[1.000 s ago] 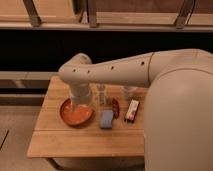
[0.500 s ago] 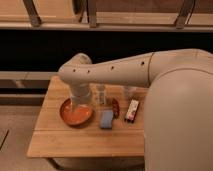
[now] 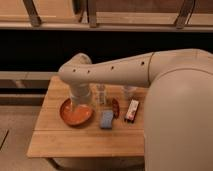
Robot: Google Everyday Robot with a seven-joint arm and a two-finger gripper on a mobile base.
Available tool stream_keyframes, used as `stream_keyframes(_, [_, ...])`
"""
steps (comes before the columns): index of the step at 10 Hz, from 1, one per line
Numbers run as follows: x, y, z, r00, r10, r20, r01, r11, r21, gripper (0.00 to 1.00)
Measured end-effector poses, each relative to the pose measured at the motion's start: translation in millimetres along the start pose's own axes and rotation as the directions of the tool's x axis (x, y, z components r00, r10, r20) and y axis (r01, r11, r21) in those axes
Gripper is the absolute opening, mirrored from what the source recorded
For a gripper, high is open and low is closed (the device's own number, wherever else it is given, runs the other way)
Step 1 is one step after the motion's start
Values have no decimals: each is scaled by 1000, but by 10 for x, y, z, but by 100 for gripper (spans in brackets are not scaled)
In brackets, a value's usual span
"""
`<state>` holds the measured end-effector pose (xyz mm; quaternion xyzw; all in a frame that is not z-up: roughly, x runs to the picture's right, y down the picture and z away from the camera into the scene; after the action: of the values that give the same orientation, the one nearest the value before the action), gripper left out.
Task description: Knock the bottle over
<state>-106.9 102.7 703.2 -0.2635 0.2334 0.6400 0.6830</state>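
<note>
Camera view: gripper (image 3: pixel 81 103) low over orange bowl (image 3: pixel 68 114), beside upright bottle (image 3: pixel 101 94); cannot tell its state.

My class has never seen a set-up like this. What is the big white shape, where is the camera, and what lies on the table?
The big white shape is a robot's arm, reaching from the right across a wooden table. The single camera looks down on it from above. The arm bends downward, and its pincer hangs over an orange bowl, next to a slim clear bottle standing upright. Also there: a blue pad, a red-and-white packet and a clear cup. Whether the pincer holds anything cannot be seen.
</note>
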Motion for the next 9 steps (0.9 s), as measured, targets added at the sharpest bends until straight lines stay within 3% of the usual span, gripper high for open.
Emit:
stream_keyframes(6, [0, 0, -2, 1000, 0, 0, 0, 1000, 0, 64])
stream_keyframes(9, [0, 1, -3, 1000, 0, 1, 0, 1000, 0, 39])
